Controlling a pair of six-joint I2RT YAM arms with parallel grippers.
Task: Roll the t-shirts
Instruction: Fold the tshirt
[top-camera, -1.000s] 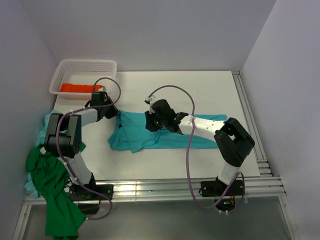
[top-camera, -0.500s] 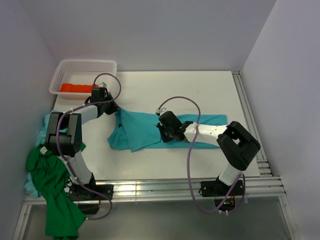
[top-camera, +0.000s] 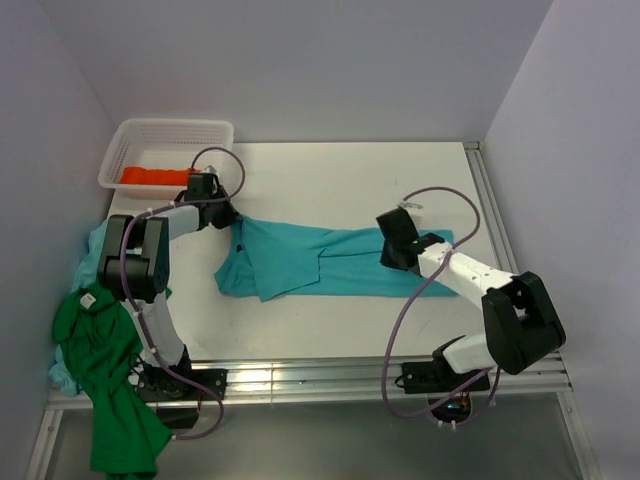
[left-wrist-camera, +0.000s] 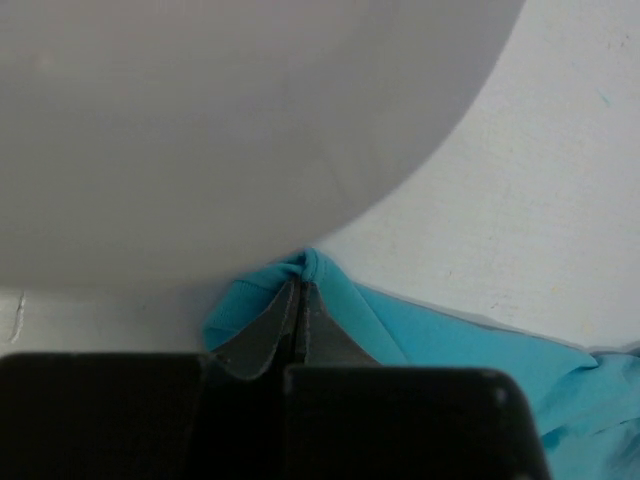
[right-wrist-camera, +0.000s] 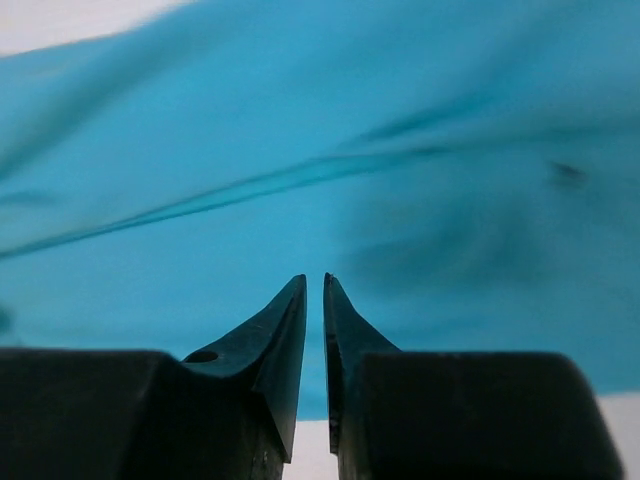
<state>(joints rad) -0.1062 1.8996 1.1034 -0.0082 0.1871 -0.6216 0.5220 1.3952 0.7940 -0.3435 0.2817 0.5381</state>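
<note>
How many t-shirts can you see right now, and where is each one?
4. One turquoise t-shirt is spread out in the middle; an orange-red t-shirt is in the white basket; a green t-shirt is draped at the near left; a second turquoise t-shirt is mostly buried beneath it. More could be hidden there.

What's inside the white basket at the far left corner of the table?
An orange-red t-shirt lies along the near side of the basket; the rest of its floor shows bare. The left arm's wrist covers the shirt's right end, so anything there is hidden.
</note>
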